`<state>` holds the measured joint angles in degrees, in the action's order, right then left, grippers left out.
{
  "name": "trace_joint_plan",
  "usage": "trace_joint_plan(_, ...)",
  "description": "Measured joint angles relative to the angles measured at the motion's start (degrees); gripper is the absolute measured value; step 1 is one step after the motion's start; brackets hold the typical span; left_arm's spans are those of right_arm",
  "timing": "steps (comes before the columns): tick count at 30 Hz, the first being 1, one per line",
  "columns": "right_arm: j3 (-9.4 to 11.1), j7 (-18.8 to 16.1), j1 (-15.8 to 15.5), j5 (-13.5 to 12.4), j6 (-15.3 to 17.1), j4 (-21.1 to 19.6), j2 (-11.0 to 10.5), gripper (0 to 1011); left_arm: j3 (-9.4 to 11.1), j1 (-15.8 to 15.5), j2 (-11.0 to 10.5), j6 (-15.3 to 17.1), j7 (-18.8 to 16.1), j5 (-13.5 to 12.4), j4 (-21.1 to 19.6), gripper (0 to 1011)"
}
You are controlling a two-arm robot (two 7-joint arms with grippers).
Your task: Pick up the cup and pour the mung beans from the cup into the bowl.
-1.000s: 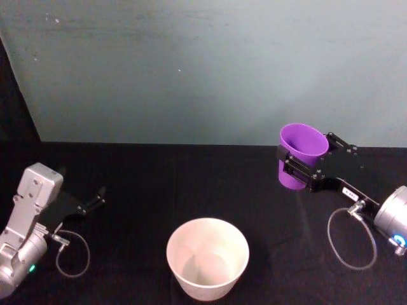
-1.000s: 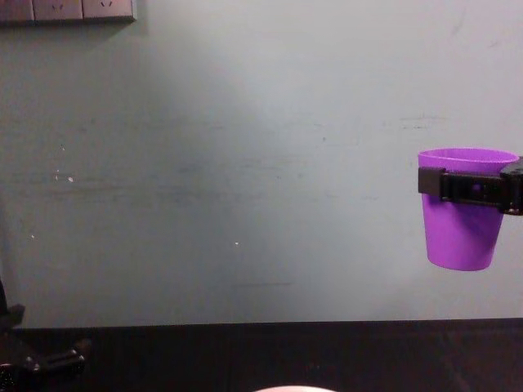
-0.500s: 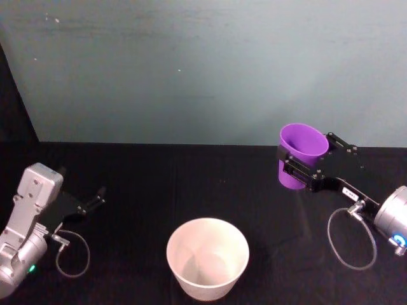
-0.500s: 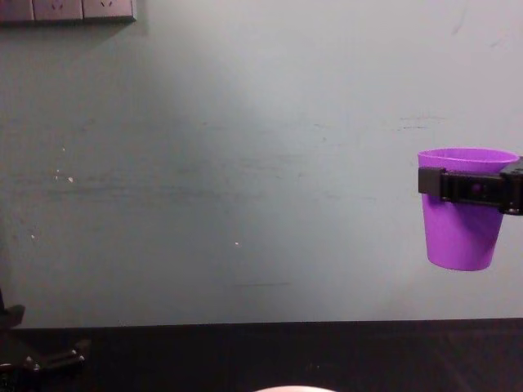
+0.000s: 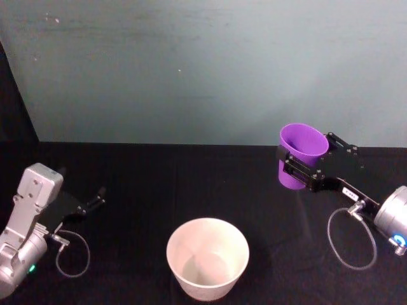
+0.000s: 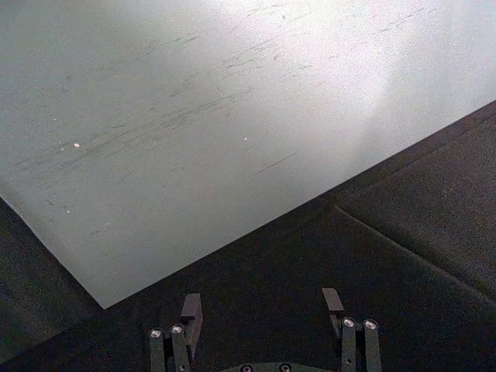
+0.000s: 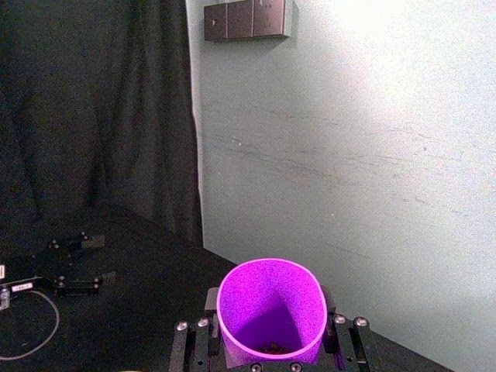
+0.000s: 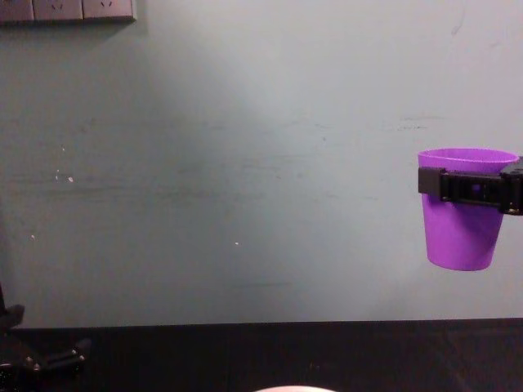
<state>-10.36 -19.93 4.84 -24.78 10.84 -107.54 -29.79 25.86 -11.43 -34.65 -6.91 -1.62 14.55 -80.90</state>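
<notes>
My right gripper (image 5: 299, 169) is shut on the purple cup (image 5: 300, 156), holding it upright in the air to the right of and beyond the white bowl (image 5: 207, 257). In the chest view the cup (image 8: 462, 220) hangs well above the table with black fingers (image 8: 466, 187) clamped just under its rim. From the right wrist the cup (image 7: 271, 310) is seen from above, with a few dark mung beans (image 7: 273, 349) at its bottom. The bowl stands at the table's front centre and looks bare inside; its rim (image 8: 296, 389) just shows in the chest view. My left gripper (image 6: 263, 306) rests open at the table's left.
Black cloth covers the table (image 5: 159, 184) and a pale green wall (image 5: 203, 70) rises behind it. A cable loop (image 5: 71, 254) lies by my left arm and another (image 5: 351, 241) by my right arm. Wall sockets (image 8: 65, 10) sit high at the left.
</notes>
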Motion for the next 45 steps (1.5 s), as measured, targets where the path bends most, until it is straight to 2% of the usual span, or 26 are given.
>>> trace_joint_plan(45, 0.0, 0.0, 0.0, 0.0, 0.0, 0.0, 0.0, 723, 0.0, 0.0, 0.0, 0.0, 0.0, 0.0, 0.0, 1004)
